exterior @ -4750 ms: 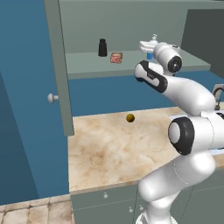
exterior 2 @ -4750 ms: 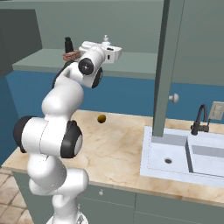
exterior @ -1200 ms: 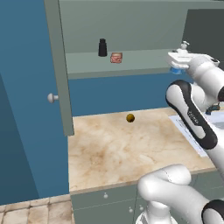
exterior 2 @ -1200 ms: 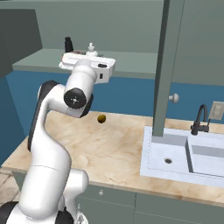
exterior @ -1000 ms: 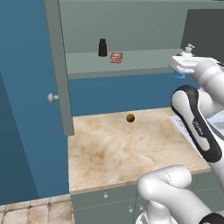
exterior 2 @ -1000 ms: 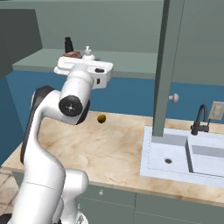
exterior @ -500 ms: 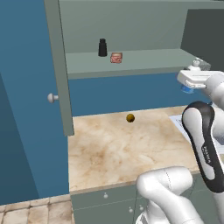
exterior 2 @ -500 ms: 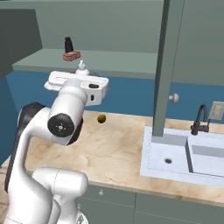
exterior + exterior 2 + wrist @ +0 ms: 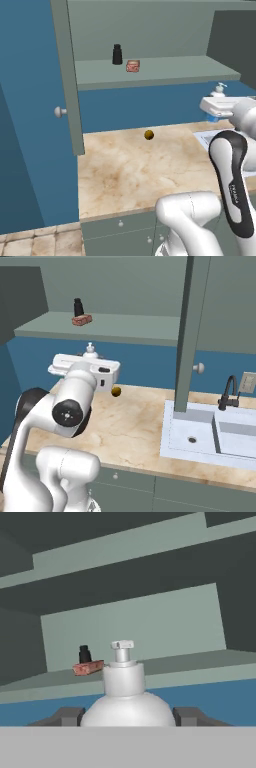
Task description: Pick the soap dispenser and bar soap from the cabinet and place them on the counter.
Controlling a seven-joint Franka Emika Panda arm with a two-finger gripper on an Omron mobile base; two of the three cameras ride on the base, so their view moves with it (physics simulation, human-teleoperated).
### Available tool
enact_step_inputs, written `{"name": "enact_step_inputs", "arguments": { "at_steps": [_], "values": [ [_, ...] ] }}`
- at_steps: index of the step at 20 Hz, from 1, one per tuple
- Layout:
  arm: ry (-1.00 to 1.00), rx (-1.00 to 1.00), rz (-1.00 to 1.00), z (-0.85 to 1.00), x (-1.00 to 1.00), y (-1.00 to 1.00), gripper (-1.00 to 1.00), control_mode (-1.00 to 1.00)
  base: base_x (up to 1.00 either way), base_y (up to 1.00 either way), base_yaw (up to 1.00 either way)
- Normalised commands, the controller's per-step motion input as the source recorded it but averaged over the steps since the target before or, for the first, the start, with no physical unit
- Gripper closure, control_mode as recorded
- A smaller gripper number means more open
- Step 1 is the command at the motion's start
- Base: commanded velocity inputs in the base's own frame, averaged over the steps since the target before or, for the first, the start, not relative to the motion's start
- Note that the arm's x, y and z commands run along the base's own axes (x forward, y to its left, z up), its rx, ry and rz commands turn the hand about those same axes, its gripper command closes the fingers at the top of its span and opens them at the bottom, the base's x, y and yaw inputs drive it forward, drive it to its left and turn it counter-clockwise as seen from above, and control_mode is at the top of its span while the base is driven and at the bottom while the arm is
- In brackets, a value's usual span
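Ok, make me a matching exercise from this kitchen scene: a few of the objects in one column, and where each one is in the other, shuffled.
Things:
1. soap dispenser
2. bar soap
3. black bottle
4. yellow ball

Places:
A. on the counter, near the back wall
B. between the jaws of the gripper
C. on the cabinet shelf, left of the bar soap
D. on the cabinet shelf, right of the black bottle

Pairs: 1-B, 2-D, 3-C, 4-A
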Motion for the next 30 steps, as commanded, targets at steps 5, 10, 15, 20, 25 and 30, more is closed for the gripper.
{"name": "enact_step_inputs", "arguments": {
  "at_steps": [5,10,15,20,25,30],
  "values": [
    [0.0,0.02,0.0,-0.44,0.09,0.12,1.0,-1.0,0.0,0.0,0.0],
    [0.0,0.0,0.0,-0.48,0.02,0.01,1.0,-1.0,0.0,0.0,0.0],
    [0.0,0.0,0.02,-0.66,0.05,0.04,1.0,-1.0,0.0,0.0,0.0],
    [0.0,0.0,0.02,-0.7,0.22,0.19,1.0,-1.0,0.0,0.0,0.0],
    [-0.02,0.0,0.02,-0.75,0.33,0.37,1.0,-1.0,0.0,0.0,0.0],
    [-0.17,0.0,0.0,-0.73,0.21,0.34,1.0,-1.0,0.0,0.0,0.0]
  ]
}}
